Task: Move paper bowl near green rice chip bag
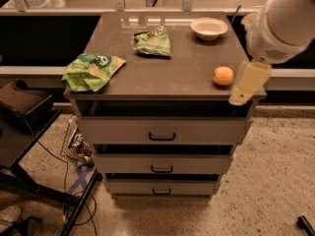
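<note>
The paper bowl [209, 28], off-white and shallow, sits at the back right of the brown cabinet top [187, 68]. The green rice chip bag [91, 71], bright light green, lies at the front left corner, partly over the edge. My gripper [242, 90] hangs pale and yellowish from the white arm [283, 26] at the cabinet's front right corner, just right of an orange fruit [223, 75]. It is well in front of the bowl and touches nothing.
A smaller, darker green snack bag [153, 41] lies at the back middle of the top. The cabinet has three drawers [162, 134]. A black chair [24, 107] and cables stand at the left on the speckled floor. A counter rail runs behind.
</note>
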`<state>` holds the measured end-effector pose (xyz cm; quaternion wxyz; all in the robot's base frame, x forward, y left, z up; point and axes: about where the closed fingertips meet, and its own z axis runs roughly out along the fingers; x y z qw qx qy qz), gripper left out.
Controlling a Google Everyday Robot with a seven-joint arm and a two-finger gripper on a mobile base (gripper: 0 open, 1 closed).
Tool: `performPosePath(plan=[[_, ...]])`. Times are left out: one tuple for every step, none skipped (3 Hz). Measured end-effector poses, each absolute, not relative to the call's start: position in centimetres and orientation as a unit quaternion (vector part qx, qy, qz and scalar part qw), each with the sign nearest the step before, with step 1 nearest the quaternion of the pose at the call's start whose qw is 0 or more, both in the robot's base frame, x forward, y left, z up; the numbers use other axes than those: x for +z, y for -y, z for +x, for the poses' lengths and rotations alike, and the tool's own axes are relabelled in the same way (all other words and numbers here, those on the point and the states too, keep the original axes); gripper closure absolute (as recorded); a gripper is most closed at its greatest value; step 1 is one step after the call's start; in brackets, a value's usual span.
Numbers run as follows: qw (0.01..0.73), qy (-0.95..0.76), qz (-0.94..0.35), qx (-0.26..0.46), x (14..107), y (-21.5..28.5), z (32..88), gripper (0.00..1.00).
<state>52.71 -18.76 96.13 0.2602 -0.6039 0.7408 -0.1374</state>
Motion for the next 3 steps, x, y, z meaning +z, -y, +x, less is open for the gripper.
performPosePath(plan=[[0.304,-0.709,-0.616,-0.161,94.6,17.8,57.3,0.00],[0.354,-0.680,-0.617,-0.179,94.4,16.8,61.7,0.00],[0.388,-0.670,-0.604,-0.188,94.4,16.6,66.1,0.00]])
